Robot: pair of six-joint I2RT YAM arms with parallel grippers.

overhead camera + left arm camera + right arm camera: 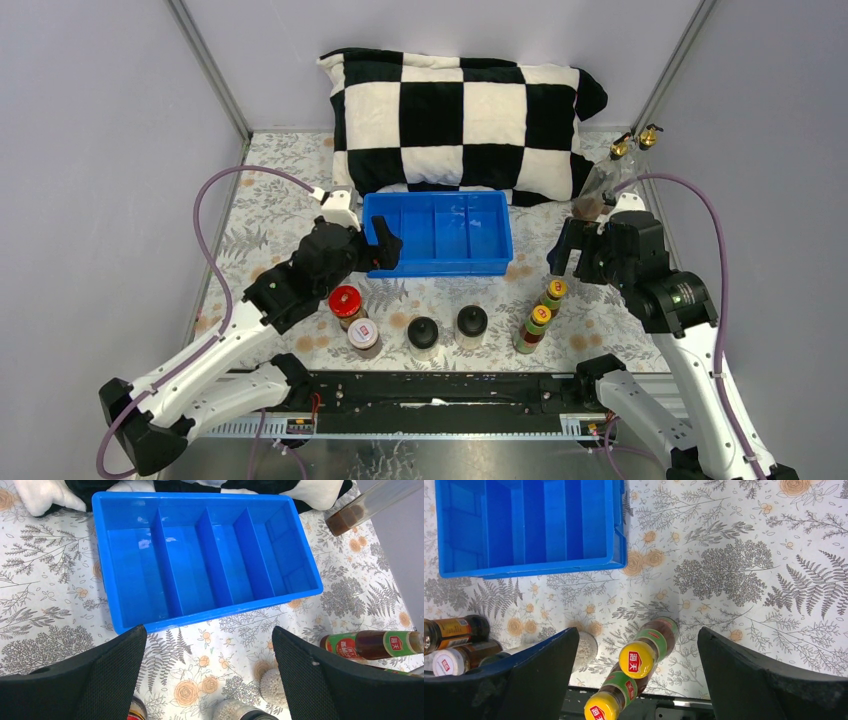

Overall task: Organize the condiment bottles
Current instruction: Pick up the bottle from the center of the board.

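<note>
**A:** Flowered cloth on the table (270, 215), grey walls all round. What are the claws doing?

**B:** The right gripper (636, 635) hangs empty with its jaws spread wide, straddling a slim yellow-capped sauce bottle (636, 658) that stands off the front right corner of the blue plastic divided tray (440, 268). The left gripper (383, 245) is just as wide and empty, over the tray's front left corner.

**A:** And the other bottles?

**B:** All are outside the tray. The second yellow-capped sauce bottle (537, 325) is just past the first, farther from the tray. The two black-capped clear jars (423, 332), the red-lidded jar (345, 301) and the white-lidded jar (363, 334) stand before its front wall. The two tall gold-spouted glass bottles (620, 148) are behind its right end.

**A:** Is that slim one easy to lift?

**B:** It looks stiff, smooth and light, I'd say, but narrow enough to topple at a nudge. I'd grip it squarely across the labelled body, below the cap.
</note>
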